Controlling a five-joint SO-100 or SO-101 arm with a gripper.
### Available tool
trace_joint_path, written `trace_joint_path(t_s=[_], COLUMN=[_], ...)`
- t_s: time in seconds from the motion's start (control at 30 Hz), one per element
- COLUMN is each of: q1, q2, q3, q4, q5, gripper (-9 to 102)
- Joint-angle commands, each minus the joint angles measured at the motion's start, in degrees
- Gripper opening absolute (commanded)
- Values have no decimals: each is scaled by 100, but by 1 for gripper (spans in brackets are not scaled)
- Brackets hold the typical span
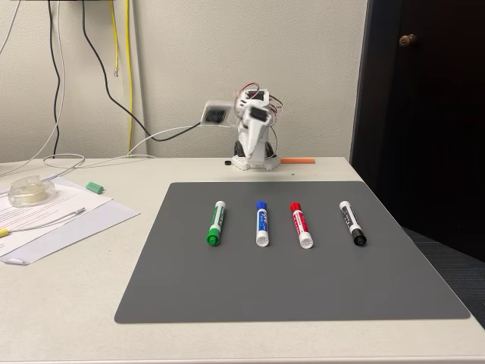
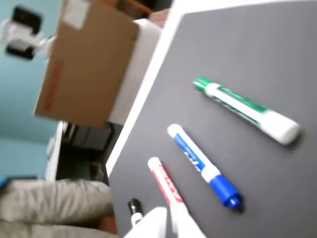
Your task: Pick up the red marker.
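Short red-capped, white-barrelled red marker [image 1: 301, 224] lies close beside the blue-capped marker [image 1: 261, 223]; the gripper, jaw state unclear, could grab the wrong one

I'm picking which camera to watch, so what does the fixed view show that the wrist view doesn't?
Fixed view: the arm at the table's far edge, blurred; a tape roll, papers, wall cables, a dark door.
Wrist view: a cardboard box past the table edge.
Both: the gray mat with green marker, blue marker, red marker and black marker in a row, none gripped.
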Motion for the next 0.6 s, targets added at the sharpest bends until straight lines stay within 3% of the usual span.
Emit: trace_joint_path(t_s=[0.0, 0.3, 0.57], q1=[0, 0, 211], q2=[-1169, -4641, -6135], q3=[-932, -4491, -5836], q4=[-413, 659, 782], q5=[-703, -2180, -2865], gripper=[0, 0, 0])
